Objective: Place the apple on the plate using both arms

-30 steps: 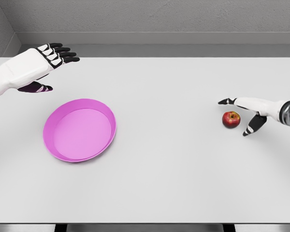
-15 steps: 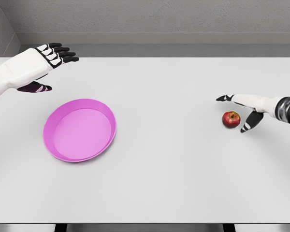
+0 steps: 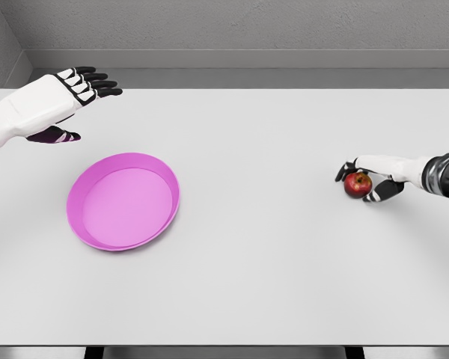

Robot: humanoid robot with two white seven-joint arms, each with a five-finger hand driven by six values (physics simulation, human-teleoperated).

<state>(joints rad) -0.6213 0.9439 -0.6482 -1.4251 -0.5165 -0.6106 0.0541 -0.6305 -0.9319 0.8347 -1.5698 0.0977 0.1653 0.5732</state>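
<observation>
A small red apple (image 3: 357,184) rests on the white table at the right. My right hand (image 3: 365,180) reaches in from the right edge, its fingers curled over the apple's top and its thumb against the near side, shut on it. A pink plate (image 3: 92,229) sits on the table's left half. Above and behind the plate hovers my left hand (image 3: 81,99), fingers stretched out flat, holding nothing.
The white table (image 3: 269,254) spreads across the whole view, with its front edge near the bottom. A grey wall runs along the far side.
The right hand's fingers, spread wide around the apple before, have closed onto it. The left hand, apple and plate have stayed in place.
</observation>
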